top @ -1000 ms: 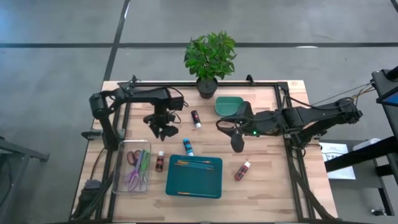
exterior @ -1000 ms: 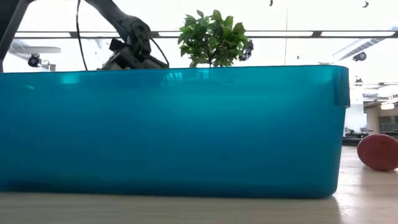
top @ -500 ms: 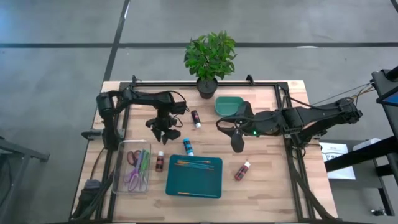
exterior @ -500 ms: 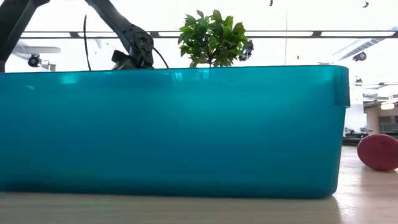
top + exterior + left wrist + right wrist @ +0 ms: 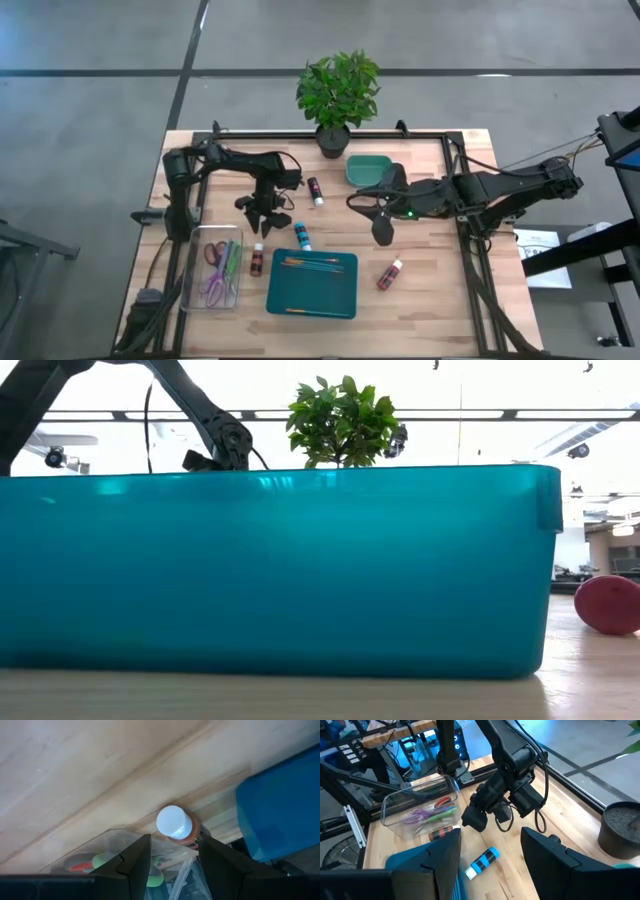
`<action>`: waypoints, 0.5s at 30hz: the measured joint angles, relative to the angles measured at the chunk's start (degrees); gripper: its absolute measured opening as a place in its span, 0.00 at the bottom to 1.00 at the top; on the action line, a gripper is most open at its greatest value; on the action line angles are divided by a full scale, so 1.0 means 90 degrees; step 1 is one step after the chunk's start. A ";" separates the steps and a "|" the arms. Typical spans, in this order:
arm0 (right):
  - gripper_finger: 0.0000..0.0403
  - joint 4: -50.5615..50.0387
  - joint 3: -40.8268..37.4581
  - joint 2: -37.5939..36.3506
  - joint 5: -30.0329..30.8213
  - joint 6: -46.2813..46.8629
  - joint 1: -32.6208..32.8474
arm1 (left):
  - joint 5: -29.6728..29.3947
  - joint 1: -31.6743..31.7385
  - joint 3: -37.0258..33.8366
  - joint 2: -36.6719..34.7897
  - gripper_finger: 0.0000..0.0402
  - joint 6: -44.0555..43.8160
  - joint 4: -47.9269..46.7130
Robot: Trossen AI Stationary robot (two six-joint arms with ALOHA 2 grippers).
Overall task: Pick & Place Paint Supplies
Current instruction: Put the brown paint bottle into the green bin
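The left gripper (image 5: 266, 216) is hanging low over the table (image 5: 430, 290), jaws partly open and holding nothing, just above the dark red bottle (image 5: 257, 260). In the left wrist view that bottle's white cap (image 5: 173, 821) is sitting right in the gap between the two fingers (image 5: 131, 865), pressed in between the clear tray (image 5: 194, 270) on one side and the teal bin (image 5: 312, 299) on the other, so it is a tight spot.

The blue bottle (image 5: 302, 237) is lying on its side just beside the left gripper, near the teal bin's far edge. The black bottle (image 5: 314, 190) is lying farther back toward the potted plant (image 5: 337, 90). The pinkish bottle (image 5: 390, 273) is lying alone to the right of the bin.

The right gripper (image 5: 380, 228) is waiting mid-table in front of the green bowl (image 5: 366, 168), its jaws apart and empty.

Inside the teal bin, thin brushes (image 5: 310, 262) are lying along its far side, and one more along the near side. The clear tray is holding scissors (image 5: 217, 254) with purple and green items beside them. In the low view the bin's wall (image 5: 280, 570) is blocking nearly everything.
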 joint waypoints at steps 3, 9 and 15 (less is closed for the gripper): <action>0.51 -0.0065 0.0000 -0.0015 -0.0004 -0.0049 0.0000 | -0.0002 -0.0015 0.0000 0.0000 0.43 -0.0089 0.0001; 0.51 -0.0238 0.0000 -0.0097 -0.0015 -0.0075 0.0000 | 0.0000 -0.0089 -0.0002 0.0060 0.43 -0.0337 0.0028; 0.51 -0.0248 0.0000 -0.0225 -0.0015 -0.0164 0.0000 | 0.0012 -0.0220 -0.0002 0.0161 0.43 -0.0544 0.0047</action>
